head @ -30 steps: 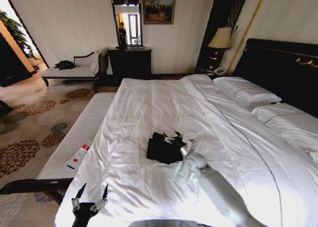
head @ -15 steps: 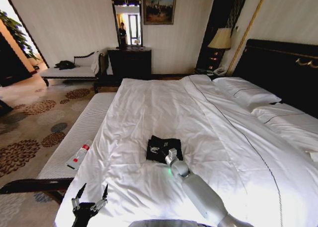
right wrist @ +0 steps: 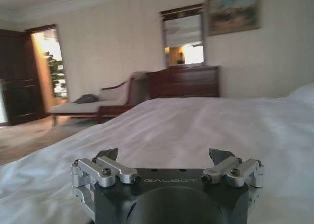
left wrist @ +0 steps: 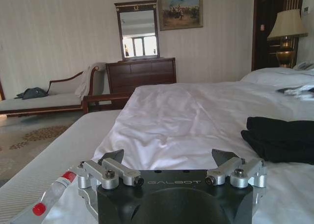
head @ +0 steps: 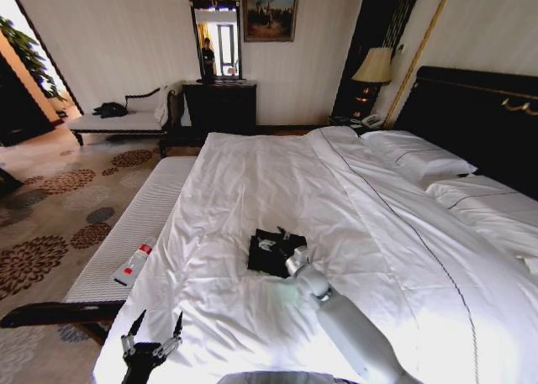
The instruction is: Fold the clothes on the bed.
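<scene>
The clothes [head: 267, 256] are a small black bundle, folded flat, lying on the white bed [head: 269, 165] near its foot. My right gripper [head: 278, 239] hovers just over the bundle's near right part, its arm reaching in from the lower right. In the right wrist view that gripper [right wrist: 164, 156] is open with nothing between its fingers, white bedding beyond it. My left gripper [head: 152, 331] is parked low at the bed's near left corner, open and empty. From the left wrist view the left gripper [left wrist: 168, 158] faces the black clothes [left wrist: 282, 138] lying off to one side.
A white bottle with a red cap [head: 132, 265] lies on the long white bench [head: 151, 207] at the bed's foot. Pillows [head: 420, 157] and a dark headboard [head: 479, 115] stand on the right. A chaise [head: 126, 119], dresser [head: 220, 105] and patterned carpet [head: 59, 207] lie beyond.
The right gripper swept left across the shirt, laying a raised flap down, then drew back slightly right. The shirt stayed a folded bundle. The left arm stayed still.
</scene>
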You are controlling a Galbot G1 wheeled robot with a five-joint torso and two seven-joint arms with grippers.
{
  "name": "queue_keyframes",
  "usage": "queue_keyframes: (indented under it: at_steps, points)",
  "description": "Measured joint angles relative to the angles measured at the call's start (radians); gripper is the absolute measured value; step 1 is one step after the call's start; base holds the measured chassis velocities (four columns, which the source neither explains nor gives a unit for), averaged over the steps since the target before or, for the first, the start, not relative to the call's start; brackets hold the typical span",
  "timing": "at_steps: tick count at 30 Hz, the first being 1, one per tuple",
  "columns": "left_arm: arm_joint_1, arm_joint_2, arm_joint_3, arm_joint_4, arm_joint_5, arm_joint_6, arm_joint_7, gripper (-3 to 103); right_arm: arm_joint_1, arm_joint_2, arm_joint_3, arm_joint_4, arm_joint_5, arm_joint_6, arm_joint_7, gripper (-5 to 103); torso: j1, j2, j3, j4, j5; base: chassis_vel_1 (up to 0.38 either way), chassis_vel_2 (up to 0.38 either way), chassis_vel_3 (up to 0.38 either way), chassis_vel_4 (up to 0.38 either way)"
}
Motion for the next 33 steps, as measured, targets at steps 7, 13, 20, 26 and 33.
queue_keyframes:
  at_steps: [7, 13, 20, 26, 33]
  points:
    - [0.0, 0.0, 0.0, 0.0, 0.0, 0.0, 0.0, 100, -0.14, -0.035, 0.166, 0.079, -0.062, 0.022, 0.007, 100, 0.0, 0.0, 0.0, 0.0, 0.0, 0.0, 0.0, 0.0, 0.0]
    - [0.0, 0.0, 0.0, 0.0, 0.0, 0.0, 0.0, 100, -0.331, -0.029, 0.38, 0.153, -0.106, 0.073, -0.018, 100, 0.0, 0.0, 0.0, -0.0002, 0.0001, 0.0, 0.0, 0.0, 0.0]
    - [0.0, 0.0, 0.0, 0.0, 0.0, 0.0, 0.0, 100, -0.492, 0.022, 0.521, 0.243, -0.143, 0.136, -0.052, 100, 0.0, 0.0, 0.0, 0.0001, -0.0002, 0.0, 0.0, 0.0, 0.0]
    - [0.0, 0.0, 0.0, 0.0, 0.0, 0.0, 0.0, 100, -0.608, 0.071, 0.573, 0.295, -0.196, 0.195, -0.084, 100, 0.0, 0.0, 0.0, 0.0002, -0.0001, 0.0, 0.0, 0.0, 0.0]
    - [0.0, 0.0, 0.0, 0.0, 0.0, 0.0, 0.0, 100, -0.761, 0.113, 0.643, 0.332, -0.249, 0.295, -0.155, 100, 0.0, 0.0, 0.0, -0.0002, -0.0002, 0.0, 0.0, 0.0, 0.0]
